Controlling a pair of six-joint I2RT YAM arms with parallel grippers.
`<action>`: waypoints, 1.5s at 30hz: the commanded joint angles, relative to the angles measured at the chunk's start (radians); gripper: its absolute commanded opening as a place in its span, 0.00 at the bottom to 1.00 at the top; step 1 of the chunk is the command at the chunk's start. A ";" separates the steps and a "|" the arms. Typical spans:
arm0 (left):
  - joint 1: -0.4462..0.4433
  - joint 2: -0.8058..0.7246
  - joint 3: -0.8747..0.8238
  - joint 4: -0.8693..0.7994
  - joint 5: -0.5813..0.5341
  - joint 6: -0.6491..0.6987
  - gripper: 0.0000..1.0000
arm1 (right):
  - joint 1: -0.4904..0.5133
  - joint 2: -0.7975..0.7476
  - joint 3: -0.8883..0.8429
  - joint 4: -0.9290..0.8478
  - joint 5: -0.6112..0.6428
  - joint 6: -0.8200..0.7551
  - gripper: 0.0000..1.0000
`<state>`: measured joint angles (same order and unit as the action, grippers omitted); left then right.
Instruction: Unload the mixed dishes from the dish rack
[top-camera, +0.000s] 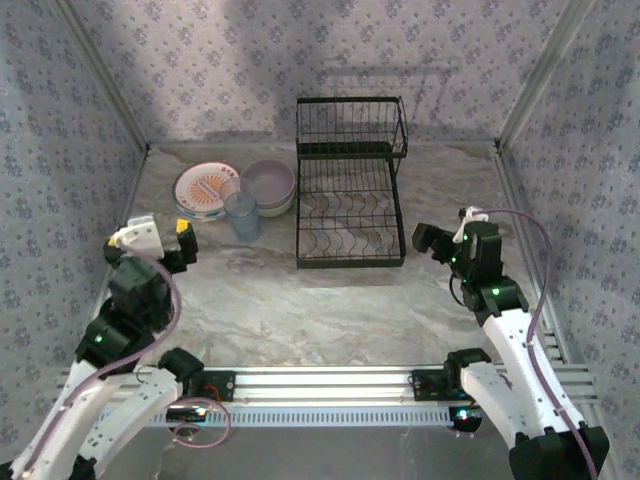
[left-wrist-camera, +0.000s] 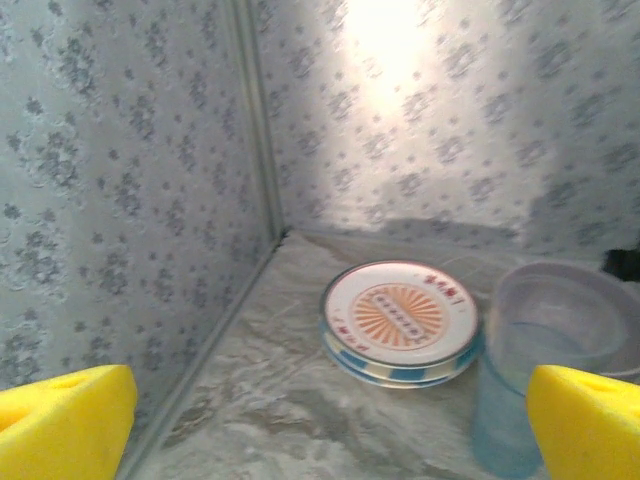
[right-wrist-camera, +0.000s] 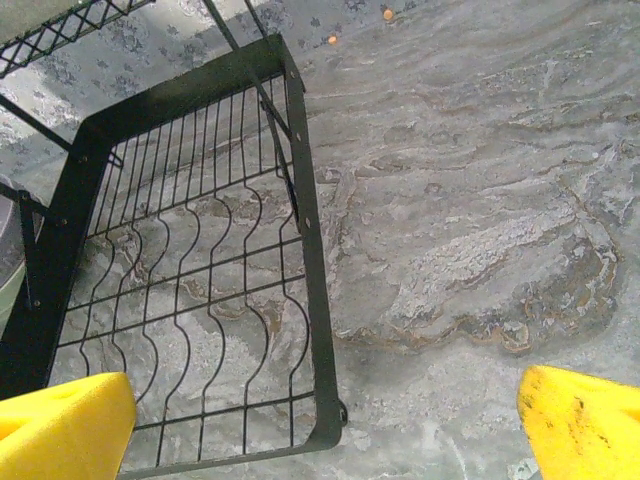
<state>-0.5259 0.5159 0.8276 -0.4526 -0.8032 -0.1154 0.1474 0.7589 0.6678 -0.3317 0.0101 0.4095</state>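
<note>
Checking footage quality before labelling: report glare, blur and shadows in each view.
Top external: glare whitens the metal rail by the arm bases; the dish rack throws a faint shadow on the back wall. Left wrist: a blown-out light patch on that wall; blue cup and yellow left fingers are soft. Right wrist: rack wires and marble table sharp, right fingers blurred.

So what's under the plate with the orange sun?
A blue-and-white striped plate lies under the orange plate; just its rim peeks out. The orange plate covers the rest, so I can't tell if another plate is sandwiched between them.
</note>
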 joint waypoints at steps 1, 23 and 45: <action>0.139 0.099 -0.019 0.073 0.116 -0.056 0.99 | -0.011 -0.017 -0.014 0.032 -0.014 -0.015 1.00; 0.526 0.573 -0.475 0.916 0.271 -0.124 0.99 | -0.064 0.011 -0.091 0.138 -0.068 -0.045 1.00; 0.453 0.902 -0.538 1.405 0.310 0.027 0.99 | -0.088 0.055 -0.209 0.287 0.074 -0.191 1.00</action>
<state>-0.0422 1.3968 0.2703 0.8795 -0.5087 -0.1589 0.0746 0.8143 0.4961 -0.1184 0.0280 0.2687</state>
